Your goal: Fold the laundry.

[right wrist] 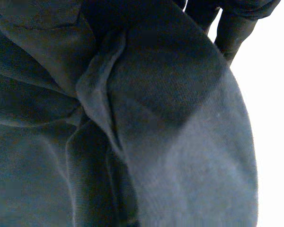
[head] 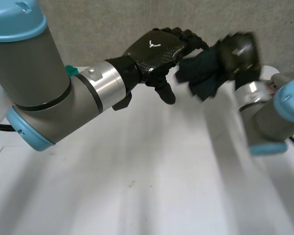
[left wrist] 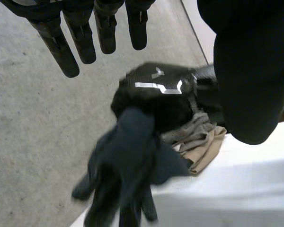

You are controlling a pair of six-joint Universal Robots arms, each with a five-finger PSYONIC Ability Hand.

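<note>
Fingers (right wrist: 227, 28) of the right hand (head: 240, 49) curl round a bunched dark navy cloth garment (head: 202, 76), holding it in the air above the far right of the white table (head: 137, 196). Just left, the left hand (head: 157, 49) hovers, its fingers (left wrist: 66, 45) straight and empty. A grey-and-beige clothes heap (left wrist: 201, 142) lies at the table's edge. Nothing looks folded yet, so all the folding is left to do.

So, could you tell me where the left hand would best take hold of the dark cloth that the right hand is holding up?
Probably the loose lower end of the dark cloth, which hangs bunched below the right hand clutching its top. The left hand, open, is beside it, so coming from that side and pinching a dangling edge seems easiest.
</note>
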